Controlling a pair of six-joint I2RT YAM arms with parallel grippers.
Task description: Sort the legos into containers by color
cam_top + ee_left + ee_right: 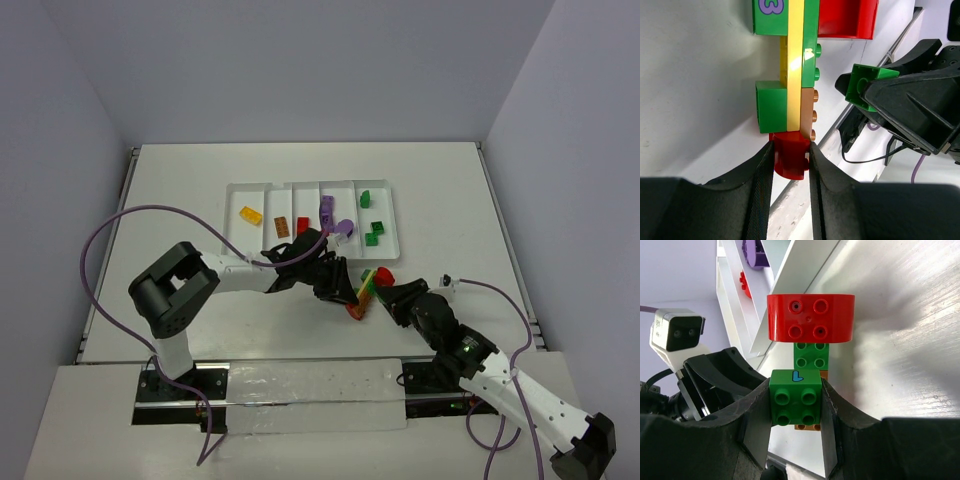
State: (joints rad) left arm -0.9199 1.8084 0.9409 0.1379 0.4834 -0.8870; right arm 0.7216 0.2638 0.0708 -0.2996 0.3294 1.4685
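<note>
- The left wrist view shows the left gripper (790,150) clamped tight on a dark red plastic brick (790,162). This brick is the end of a stuck-together stack (795,75) of green, yellow, brown and red bricks.
- The right wrist view shows the right gripper (796,395) pinching a small green square brick (795,402).
- From above, the stack is just beside the near edge of the white divided plastic tray (240,240). Its compartments hold sorted bricks (303,225): yellow, brown, red, purple, green.

Right claw (795,405) clamps a green brick (795,397). Beyond it: a second green brick (811,356), then a rounded red brick (810,318).
</note>
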